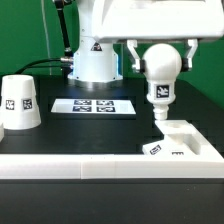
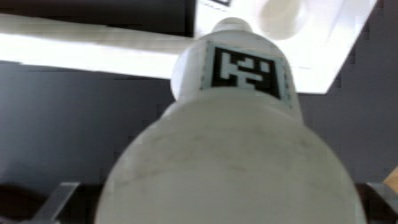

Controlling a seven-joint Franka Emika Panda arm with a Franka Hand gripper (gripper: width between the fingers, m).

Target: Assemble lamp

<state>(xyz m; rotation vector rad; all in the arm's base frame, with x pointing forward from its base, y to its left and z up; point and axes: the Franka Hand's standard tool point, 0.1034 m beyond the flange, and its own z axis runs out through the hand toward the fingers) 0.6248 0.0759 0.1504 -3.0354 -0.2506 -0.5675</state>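
**Bulb held over the lamp base, neck down**

On my screen the bulb [image 1: 160, 66] hangs upright in the air with its round, smooth white ball on top and its narrower neck pointing down. The neck carries a black-and-white square tag. The gripper [image 1: 160, 60] is clamped on the ball, one finger on each side. In the wrist view the bulb [image 2: 222, 150] fills most of the picture. Its plastic looks matte and faintly grainy, and the tag shows sharply on the neck.

The neck tip sits just above the low, blocky white base [image 1: 185, 145] at the exterior view's right. I cannot tell whether tip and base touch. The base has a raised rim around a recess, and tags on its sloped front face. In the wrist view the base [image 2: 320, 50] is overexposed and its edges wash out.

The cone-shaped shade [image 1: 20, 103] stands well apart at the exterior view's left, cut by the frame edge. The marker board [image 1: 93, 104] lies flat on the dark table [image 1: 60, 135] between them. A long white rail [image 1: 80, 165] runs along the front.
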